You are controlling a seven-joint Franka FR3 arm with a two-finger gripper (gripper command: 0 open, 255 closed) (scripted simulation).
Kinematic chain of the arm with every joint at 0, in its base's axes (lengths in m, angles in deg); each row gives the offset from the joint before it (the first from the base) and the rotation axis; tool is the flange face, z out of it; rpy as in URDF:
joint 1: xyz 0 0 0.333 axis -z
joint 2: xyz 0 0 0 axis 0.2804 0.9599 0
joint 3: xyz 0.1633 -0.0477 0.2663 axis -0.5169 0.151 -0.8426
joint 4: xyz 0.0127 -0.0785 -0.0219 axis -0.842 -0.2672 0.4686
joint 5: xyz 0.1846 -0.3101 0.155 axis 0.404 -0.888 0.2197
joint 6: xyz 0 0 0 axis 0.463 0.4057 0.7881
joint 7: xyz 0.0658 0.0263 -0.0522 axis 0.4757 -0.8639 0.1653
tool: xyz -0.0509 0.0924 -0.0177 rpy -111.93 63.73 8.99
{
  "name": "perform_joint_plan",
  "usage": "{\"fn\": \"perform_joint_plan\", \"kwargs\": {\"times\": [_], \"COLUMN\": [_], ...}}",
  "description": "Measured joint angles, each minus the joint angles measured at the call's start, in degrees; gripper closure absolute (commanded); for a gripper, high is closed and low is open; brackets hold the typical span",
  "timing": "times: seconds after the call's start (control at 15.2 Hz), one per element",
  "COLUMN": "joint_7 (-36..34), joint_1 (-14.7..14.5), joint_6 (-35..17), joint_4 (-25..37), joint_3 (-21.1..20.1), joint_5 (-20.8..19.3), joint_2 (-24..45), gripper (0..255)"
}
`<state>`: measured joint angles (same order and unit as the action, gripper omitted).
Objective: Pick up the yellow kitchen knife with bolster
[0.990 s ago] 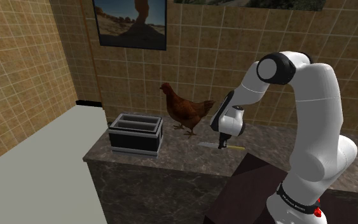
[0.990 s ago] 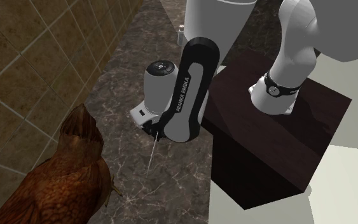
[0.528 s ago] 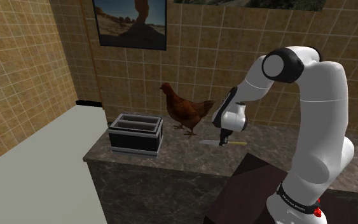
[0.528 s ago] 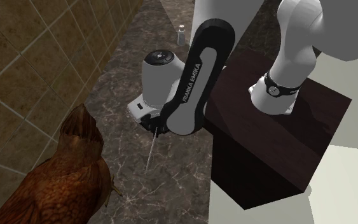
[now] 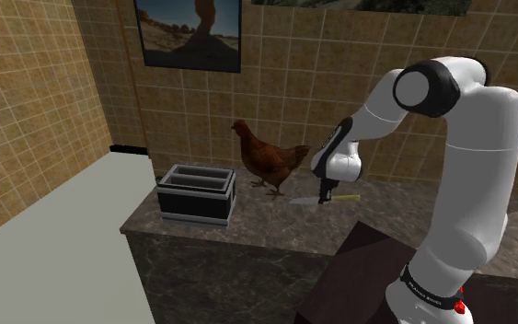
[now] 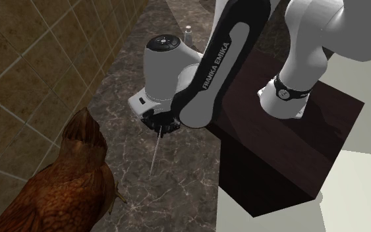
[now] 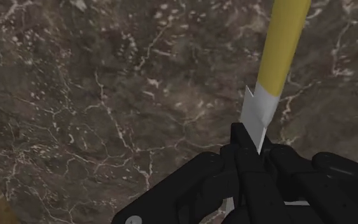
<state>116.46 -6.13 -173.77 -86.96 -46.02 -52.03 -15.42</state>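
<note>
The tool (image 7: 250, 153) is clamped narrow on the knife (image 7: 278, 57), pinching the blade just beside its yellow handle, over the table (image 7: 95, 102). Held on thin flat steel, off-centre, the knife could pivot or slip free near the hen (image 6: 65, 184).

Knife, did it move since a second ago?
Yes. In the shoulder view the knife, clasped by the gripper, has risen slightly toward the hen's feet level.
</note>
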Motion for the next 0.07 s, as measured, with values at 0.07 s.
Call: {"fn": "perform_joint_plan", "kwargs": {"times": [0.07], "joint_7": [-0.6], "joint_1": [-0.5], "joint_6": [0.4], "joint_4": [-0.4], "joint_3": [0.7], "joint_5": [-0.8], "joint_2": [-0.7], "gripper": [255]}}
